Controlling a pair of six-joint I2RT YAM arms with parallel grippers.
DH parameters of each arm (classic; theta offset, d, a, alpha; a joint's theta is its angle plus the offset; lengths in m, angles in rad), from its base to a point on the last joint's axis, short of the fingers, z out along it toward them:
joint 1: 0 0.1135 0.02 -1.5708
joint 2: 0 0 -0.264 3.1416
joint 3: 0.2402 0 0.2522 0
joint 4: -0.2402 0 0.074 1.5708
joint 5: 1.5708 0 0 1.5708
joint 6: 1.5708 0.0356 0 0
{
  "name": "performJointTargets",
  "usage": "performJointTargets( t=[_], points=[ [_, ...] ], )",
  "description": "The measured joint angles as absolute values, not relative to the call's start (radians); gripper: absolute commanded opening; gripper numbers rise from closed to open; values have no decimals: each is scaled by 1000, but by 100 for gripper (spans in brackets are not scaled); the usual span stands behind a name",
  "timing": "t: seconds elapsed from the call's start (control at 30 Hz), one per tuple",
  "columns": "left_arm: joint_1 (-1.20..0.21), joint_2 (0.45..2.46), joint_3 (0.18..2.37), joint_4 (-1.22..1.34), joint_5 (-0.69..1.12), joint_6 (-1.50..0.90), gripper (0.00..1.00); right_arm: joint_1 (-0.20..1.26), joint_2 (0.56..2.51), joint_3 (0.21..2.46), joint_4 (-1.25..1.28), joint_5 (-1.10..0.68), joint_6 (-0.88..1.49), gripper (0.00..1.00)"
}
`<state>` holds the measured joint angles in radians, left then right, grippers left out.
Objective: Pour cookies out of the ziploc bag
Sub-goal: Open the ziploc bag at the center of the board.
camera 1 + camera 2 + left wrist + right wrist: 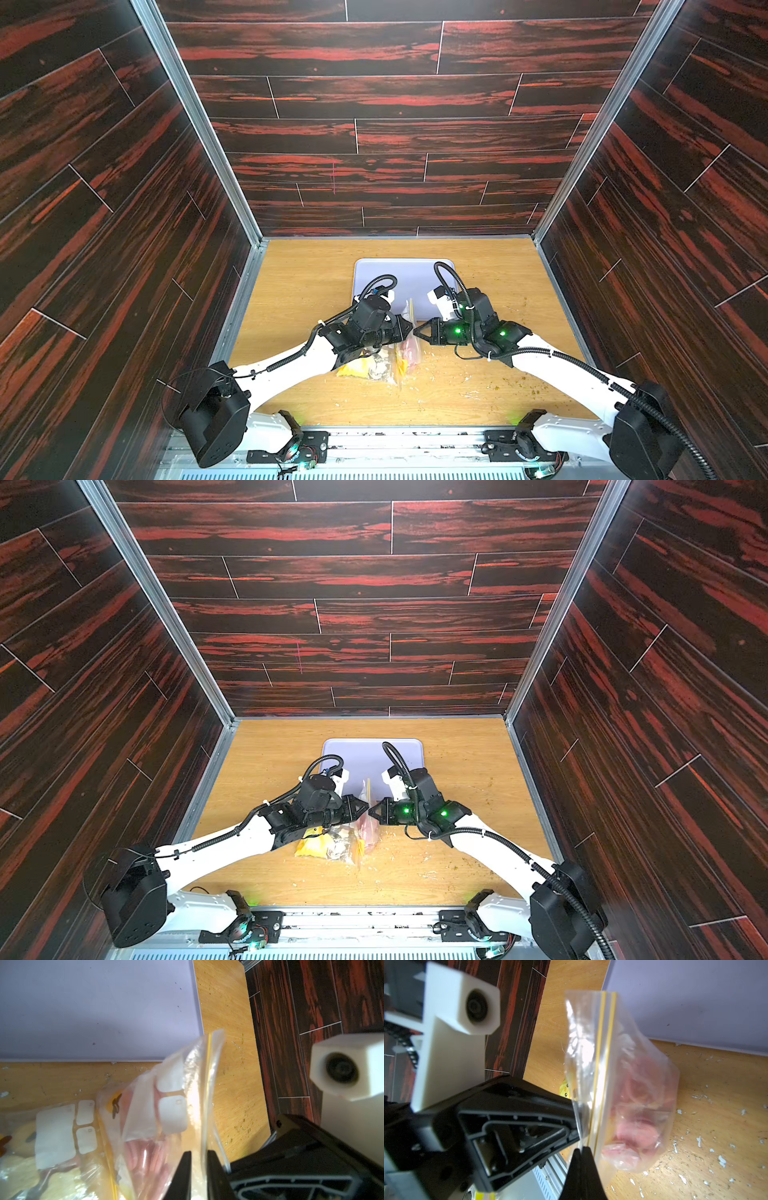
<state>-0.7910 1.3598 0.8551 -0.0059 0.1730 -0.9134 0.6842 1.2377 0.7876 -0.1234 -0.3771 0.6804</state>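
Right wrist view, right gripper (580, 1149) closed on ziploc bag (633, 1076) lip, left gripper (199, 1159) likewise clamping it

No legible writing anywhere

In the left wrist view the clear ziploc bag (193, 1076) carries white write-on panels (172, 1114) — blank, save a tiny square outline in one corner, too small to read. A second bag (89, 1167) lying on the desk (228, 1064) bears the same kind of panels (55, 1136) — no brand or number shows.
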Motion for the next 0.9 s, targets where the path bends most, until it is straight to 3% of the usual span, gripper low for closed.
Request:
performJointTargets(
  t=[0.17,0.9],
  points=[
    [-791,1361,860,-7,166,-913,0,684,1238,788,-121,-378,680,0],
    [-793,1361,887,-38,151,-882,0,691,1238,810,-187,-246,680,0]
  ],
)
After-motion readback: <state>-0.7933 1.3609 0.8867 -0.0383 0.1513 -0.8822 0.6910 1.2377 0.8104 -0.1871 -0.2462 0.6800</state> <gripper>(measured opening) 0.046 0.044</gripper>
